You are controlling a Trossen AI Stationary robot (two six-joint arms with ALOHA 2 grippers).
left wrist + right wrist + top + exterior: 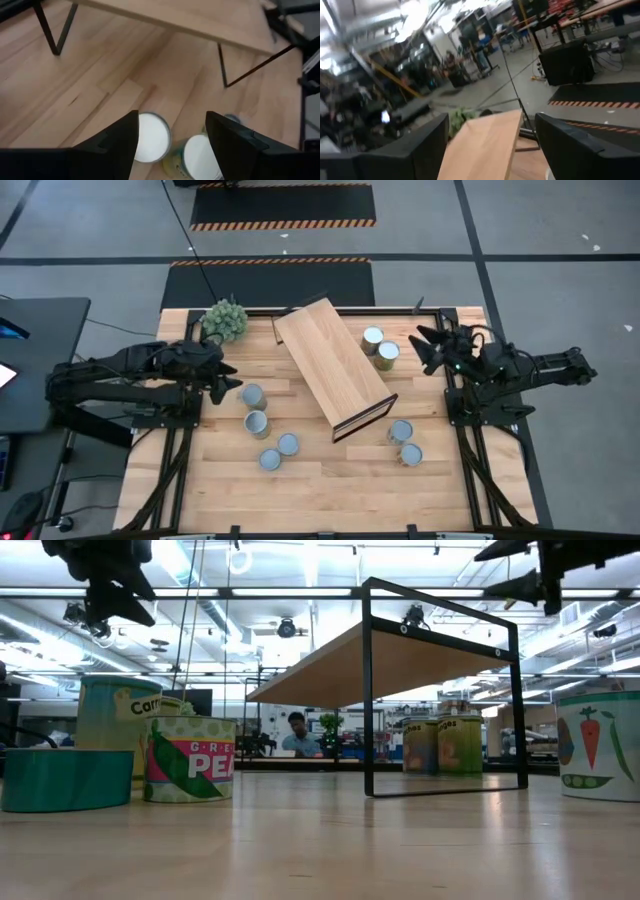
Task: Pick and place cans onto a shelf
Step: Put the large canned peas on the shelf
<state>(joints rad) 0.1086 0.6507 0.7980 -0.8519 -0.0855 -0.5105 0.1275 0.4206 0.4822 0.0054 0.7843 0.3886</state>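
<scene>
Open gap under shelf point(400, 650) btwn black legs; cans point(380, 346) clustered beside it.

We are seeing a green spiky plant ball point(225, 319) sitting near the far left corner of the wooden table point(330, 485) (its pale planks are running across). Dark mats with orange-and-black striped edges point(283, 206) are lying on the grey floor beyond. A black desk point(35, 340) is standing to the left. Across the room, a person point(296, 735) is sitting at a bench.
</scene>
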